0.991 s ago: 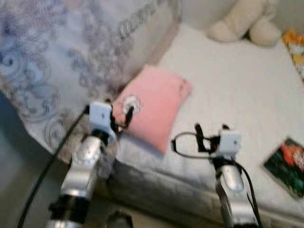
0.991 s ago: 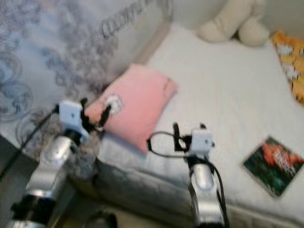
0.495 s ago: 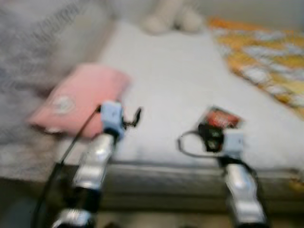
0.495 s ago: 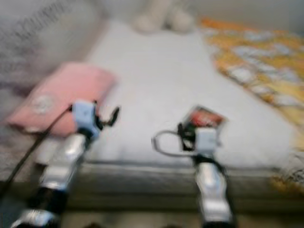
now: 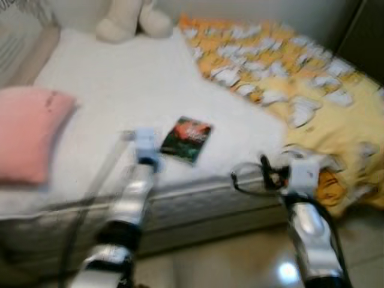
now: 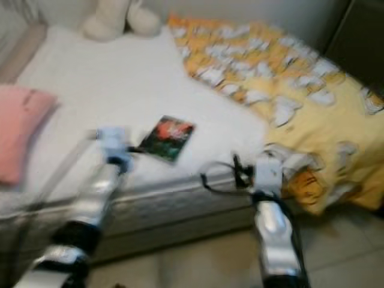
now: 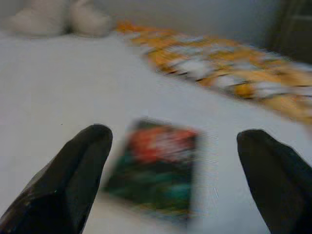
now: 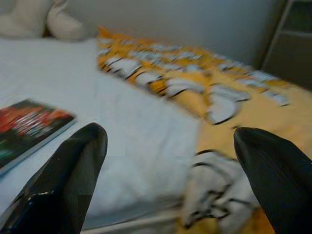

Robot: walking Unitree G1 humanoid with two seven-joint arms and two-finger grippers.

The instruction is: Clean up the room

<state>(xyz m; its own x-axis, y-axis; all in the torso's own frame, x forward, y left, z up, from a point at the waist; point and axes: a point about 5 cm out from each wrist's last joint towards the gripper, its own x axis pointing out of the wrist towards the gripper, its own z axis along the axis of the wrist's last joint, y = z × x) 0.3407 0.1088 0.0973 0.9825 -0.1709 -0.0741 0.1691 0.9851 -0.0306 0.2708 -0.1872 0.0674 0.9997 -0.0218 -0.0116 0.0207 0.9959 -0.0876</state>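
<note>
A dark-covered book (image 5: 186,139) with red and green on its front lies flat on the white bed (image 5: 114,90), close to the near edge and roughly midway along it. Its long axis runs slanted, from the near edge up toward the far right corner of the bed, though the blur makes the exact angle hard to judge. The left gripper (image 7: 175,165) hovers at the near edge just short of the book, its two black fingers (image 7: 73,170) spread wide apart with the book showing between them and nothing held. The right gripper (image 8: 165,170) is held out over the near edge further right, fingers likewise spread and empty, beside the spot where a yellow patterned blanket (image 5: 288,78) spills off the bed toward the floor. A pink pillow (image 5: 27,129) rests near the left edge of the bed, well apart from the book. A cream plush toy (image 5: 129,21) sits at the far edge.
</note>
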